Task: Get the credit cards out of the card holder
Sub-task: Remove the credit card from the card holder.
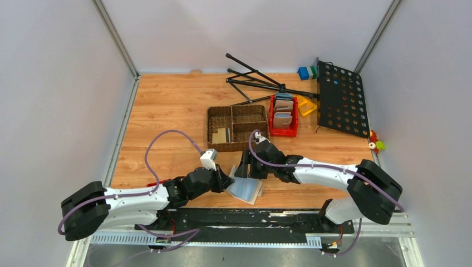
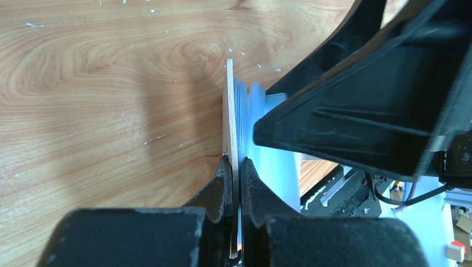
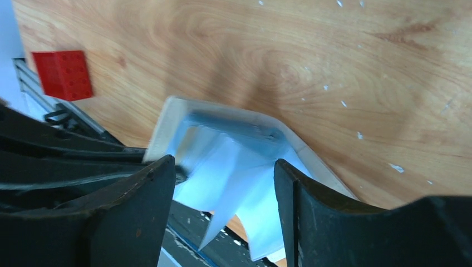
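Two hands meet at the card holder (image 1: 245, 190), front of the counter (image 1: 167, 111): left hand (image 2: 236, 167) pinches its beige flap, right hand (image 3: 222, 167) gapes over the pockets. Closing off-target could tug it free.

Card holder (image 1: 245, 190) sits near the table's (image 1: 167, 111) front edge, left gripper (image 1: 227, 184) at its left, right gripper (image 1: 244, 168) just behind. Basket (image 1: 209, 128) further back, cards (image 1: 221, 136) in its front-left compartment. Bin (image 1: 283, 133) just right of basket.

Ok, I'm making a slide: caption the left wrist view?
Left gripper clamped on a beige flap of the card holder, pale blue pockets showing, wooden table behind.
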